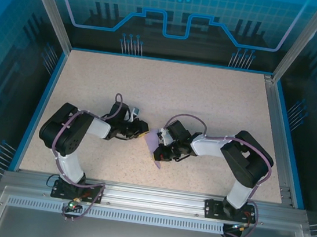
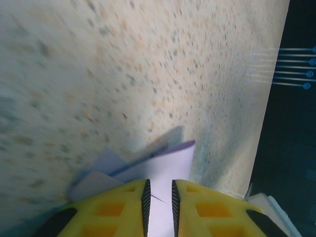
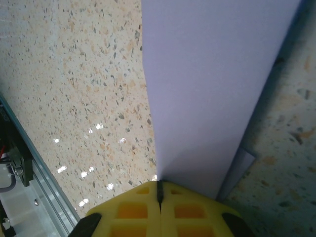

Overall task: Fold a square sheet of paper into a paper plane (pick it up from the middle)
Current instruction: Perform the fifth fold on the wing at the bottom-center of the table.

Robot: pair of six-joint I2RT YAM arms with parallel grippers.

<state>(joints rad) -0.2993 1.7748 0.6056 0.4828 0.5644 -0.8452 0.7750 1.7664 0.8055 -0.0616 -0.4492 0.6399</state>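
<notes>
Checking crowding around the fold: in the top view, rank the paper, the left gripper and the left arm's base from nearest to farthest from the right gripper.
1. the paper, clamped in the right gripper itself.
2. the left gripper, just left of it across the paper.
3. the left arm's base, far left at the near edge.

Quick headcount: two robot arms, the left arm (image 1: 71, 136) at about 8 o'clock on the table and the right arm (image 1: 241, 158) at about 4 o'clock. Two grippers, the left gripper (image 2: 159, 190) and the right gripper (image 3: 159, 190), with two yellow fingers (image 2: 123, 207) each, so four total. One lavender sheet of paper (image 3: 212, 89), around 6 o'clock from the middle. One speckled table (image 1: 179, 92).
</notes>
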